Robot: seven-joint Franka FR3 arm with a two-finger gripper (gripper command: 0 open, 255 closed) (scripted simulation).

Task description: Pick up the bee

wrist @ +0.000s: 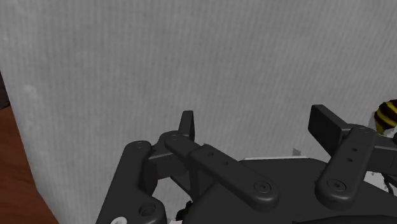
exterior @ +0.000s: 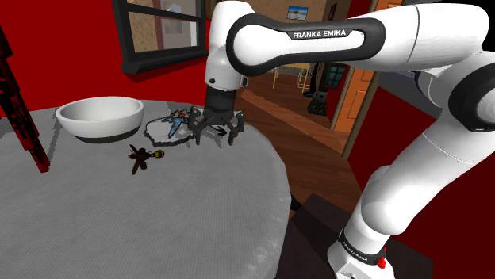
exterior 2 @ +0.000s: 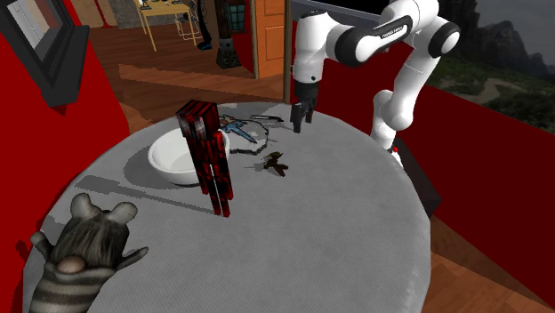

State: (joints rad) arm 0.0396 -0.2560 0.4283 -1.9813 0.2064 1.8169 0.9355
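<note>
The bee, small and dark brown with a yellow-striped end, lies on the round grey table in front of the white bowl. It also shows in the second exterior view as the bee near the table's middle. My gripper hangs open just above the table near its far edge, to the shoulder view's right of the bee and apart from it. In the wrist view the gripper holds nothing, and the bee's striped end peeks out beyond one finger.
A white bowl stands behind the bee. A blue and white object lies between the bowl and the gripper. A tall red and black figure stands by the bowl, and a grey striped plush animal sits at the table's rim.
</note>
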